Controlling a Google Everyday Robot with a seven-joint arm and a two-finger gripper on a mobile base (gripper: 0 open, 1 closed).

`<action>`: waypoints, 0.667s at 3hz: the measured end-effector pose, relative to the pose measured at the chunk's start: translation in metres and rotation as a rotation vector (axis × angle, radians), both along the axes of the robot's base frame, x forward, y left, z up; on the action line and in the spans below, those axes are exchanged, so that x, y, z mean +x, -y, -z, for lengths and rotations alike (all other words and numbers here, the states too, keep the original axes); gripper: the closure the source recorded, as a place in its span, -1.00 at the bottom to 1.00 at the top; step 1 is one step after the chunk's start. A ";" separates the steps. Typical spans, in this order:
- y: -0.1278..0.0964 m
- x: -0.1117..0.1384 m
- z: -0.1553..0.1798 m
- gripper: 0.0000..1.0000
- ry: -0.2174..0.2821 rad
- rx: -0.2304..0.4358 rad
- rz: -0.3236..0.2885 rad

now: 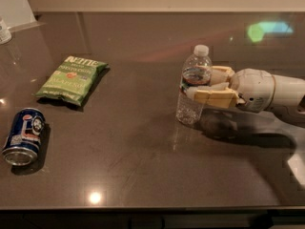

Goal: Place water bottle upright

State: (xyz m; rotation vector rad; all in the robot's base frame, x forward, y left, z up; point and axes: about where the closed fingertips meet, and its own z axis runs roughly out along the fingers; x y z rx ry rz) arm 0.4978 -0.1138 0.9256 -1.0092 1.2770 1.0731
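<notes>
claw [199,84] releases the upright water bottle [190,110] on a glossy dark table [143,171].

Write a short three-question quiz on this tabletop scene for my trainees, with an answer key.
1. True or false: the water bottle lies on its side on the table.
2. Fill in: the blue soda can lies on its ____.
3. Where is the gripper? A) above the soda can. B) at the water bottle's middle, fingers on either side of it. C) raised high over the table, holding nothing.
Key: 1 false, it stands upright; 2 side; 3 B.
</notes>
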 end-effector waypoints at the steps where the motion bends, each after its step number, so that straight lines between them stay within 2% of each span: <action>1: -0.003 0.000 -0.001 -1.00 0.001 0.000 -0.005; 2: -0.003 0.000 -0.001 -1.00 0.001 0.000 -0.005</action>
